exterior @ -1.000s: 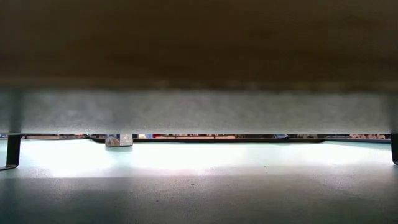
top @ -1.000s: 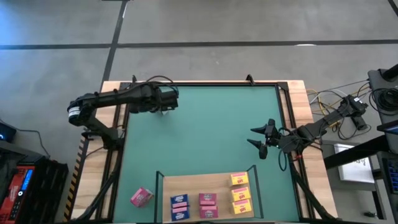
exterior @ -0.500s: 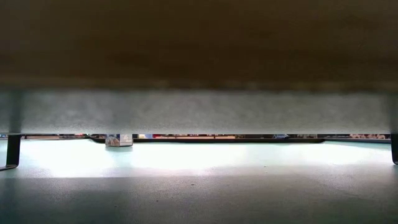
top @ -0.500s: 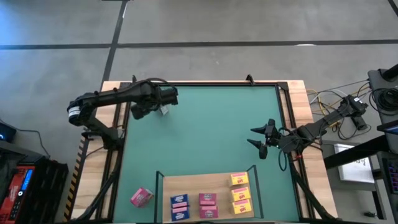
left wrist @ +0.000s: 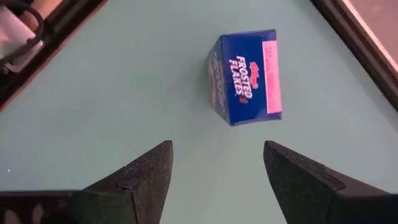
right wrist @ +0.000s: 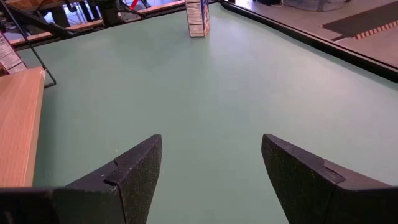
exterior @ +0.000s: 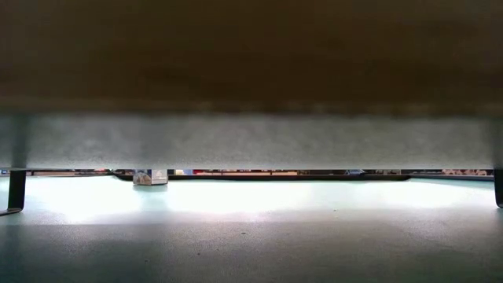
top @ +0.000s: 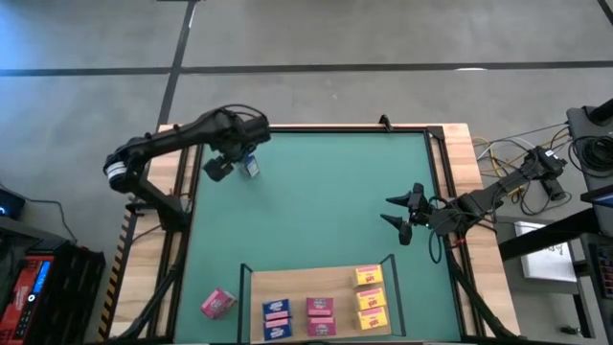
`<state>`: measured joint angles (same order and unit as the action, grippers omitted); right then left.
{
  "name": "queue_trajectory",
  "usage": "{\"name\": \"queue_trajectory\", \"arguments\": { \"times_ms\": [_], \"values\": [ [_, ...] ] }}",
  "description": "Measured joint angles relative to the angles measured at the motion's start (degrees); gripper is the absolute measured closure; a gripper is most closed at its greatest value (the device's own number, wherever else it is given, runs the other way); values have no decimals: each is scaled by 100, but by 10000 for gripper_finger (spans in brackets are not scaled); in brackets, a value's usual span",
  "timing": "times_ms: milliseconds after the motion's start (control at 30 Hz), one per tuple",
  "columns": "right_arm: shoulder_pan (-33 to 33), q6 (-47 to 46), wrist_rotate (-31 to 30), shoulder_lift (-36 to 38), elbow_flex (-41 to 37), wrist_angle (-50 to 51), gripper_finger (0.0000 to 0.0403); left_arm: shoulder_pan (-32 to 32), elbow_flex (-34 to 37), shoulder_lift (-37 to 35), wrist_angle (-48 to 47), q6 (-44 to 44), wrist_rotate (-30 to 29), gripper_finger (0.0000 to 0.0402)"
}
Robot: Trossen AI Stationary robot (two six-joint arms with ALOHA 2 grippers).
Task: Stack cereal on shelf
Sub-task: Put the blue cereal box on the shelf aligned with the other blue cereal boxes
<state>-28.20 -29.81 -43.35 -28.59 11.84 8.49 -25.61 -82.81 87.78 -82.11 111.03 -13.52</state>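
Left wrist view, left claw open, seemingly above blue cereal box

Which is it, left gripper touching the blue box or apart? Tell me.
Apart. The left wrist view shows the left gripper open, with bare green mat between its fingertips and the blue box standing beyond them.

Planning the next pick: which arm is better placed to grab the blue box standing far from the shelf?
Left. The left gripper hovers open right over the blue box. The right gripper sits across the mat, with nothing between its fingers.
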Motion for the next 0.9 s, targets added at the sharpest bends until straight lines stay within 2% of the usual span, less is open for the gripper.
{"name": "queue_trajectory", "arguments": {
  "times_ms": [333,533,900],
  "values": [
    [-1,-1,0,-1,-2,0,138,-367,3,547,288,-51,250,132],
    [-1,-1,0,-1,-2,0,138,-508,3,634,463,-51,266,108],
    [1,1,0,-1,-2,2,138,-648,9,652,503,120,378,104]
  ]
}}
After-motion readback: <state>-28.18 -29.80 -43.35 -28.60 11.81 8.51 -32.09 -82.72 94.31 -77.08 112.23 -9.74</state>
